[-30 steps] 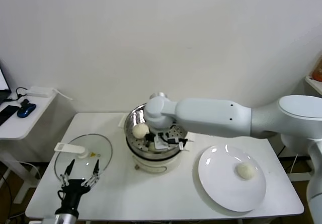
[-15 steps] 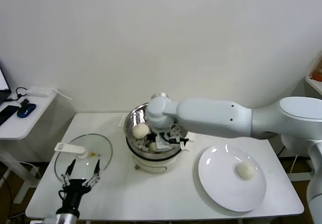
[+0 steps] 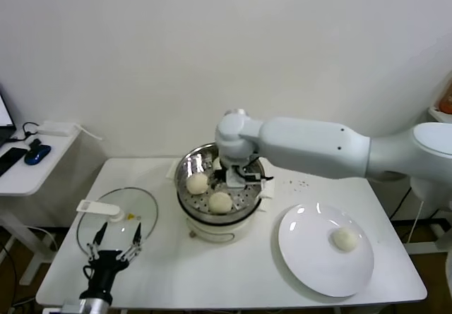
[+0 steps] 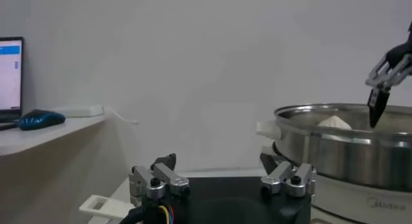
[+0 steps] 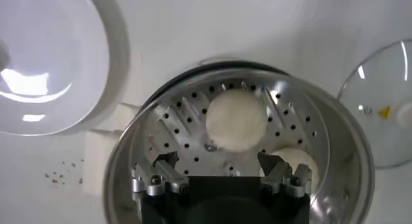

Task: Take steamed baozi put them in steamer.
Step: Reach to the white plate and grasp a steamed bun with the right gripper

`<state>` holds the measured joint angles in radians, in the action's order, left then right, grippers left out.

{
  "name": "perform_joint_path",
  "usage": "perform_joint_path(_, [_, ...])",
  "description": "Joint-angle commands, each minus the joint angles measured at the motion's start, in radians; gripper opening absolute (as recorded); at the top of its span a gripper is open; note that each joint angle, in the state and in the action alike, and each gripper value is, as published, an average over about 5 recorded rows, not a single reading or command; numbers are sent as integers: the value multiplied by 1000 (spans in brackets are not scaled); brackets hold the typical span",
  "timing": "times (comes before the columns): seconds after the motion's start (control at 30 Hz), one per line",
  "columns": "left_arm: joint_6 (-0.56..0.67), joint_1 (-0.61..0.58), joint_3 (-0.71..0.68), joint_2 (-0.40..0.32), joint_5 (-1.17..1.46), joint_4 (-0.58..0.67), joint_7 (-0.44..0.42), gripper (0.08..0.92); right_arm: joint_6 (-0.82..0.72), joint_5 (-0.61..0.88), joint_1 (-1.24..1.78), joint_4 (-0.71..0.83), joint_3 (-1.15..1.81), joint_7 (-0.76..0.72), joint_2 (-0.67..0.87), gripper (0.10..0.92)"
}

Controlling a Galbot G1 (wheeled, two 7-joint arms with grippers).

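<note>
The right gripper (image 3: 239, 178) hangs over the steamer (image 3: 188, 194), its fingers spread wide and holding nothing; the wrist view looks straight down between them onto the perforated floor. Three baozi lie inside: one (image 3: 220, 202) near the front of the basket, directly below the open fingers in the wrist view (image 5: 235, 120), another (image 3: 198, 183) toward the robot's left side of the basket, just beside the first, and a third at the back, partly hidden by the right gripper. A further baozi (image 3: 345, 238) sits alone on the white plate (image 3: 304, 257), well apart from the steamer, on the robot's right. The left gripper (image 3: 113, 244) is parked above the table's front edge near the glass lid (image 3: 116, 215), fingers spread and empty. Judging by this, the step in hand is the release of a bun into the basket, with the task about half done or a little more. The next move calls for lifting the right arm clear of the steel rim, swinging over to the plate, and coming down with the fingers astride the remaining bun, closing gently enough not to dent the soft dough.
</note>
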<state>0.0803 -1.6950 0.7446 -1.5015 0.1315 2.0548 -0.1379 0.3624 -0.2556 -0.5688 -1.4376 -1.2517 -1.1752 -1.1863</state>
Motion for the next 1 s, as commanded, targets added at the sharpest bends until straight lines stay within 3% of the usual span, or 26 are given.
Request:
perform_joint_path(0.03, [-8, 2, -10, 11, 0, 7, 16, 823, -180, 359, -197, 23, -92, 23, 149, 823])
perform_joint_path(0.2, [-6, 6, -16, 13, -1, 6, 16, 823, -338, 618, -284, 17, -242, 93, 292, 823])
perform_joint_path(0.3, [-2, 7, -23, 14, -3, 3, 13, 823, -410, 688, -295, 20, -322, 93, 395, 823])
perform_joint_path(0.6, [-4, 16, -37, 21, -7, 7, 9, 823, -473, 606, -144, 46, -325, 83, 644, 823])
perform_joint_path(1.0, [-1, 16, -37, 21, -15, 5, 4, 823, -496, 450, 312, 74, 5, 116, 760, 823])
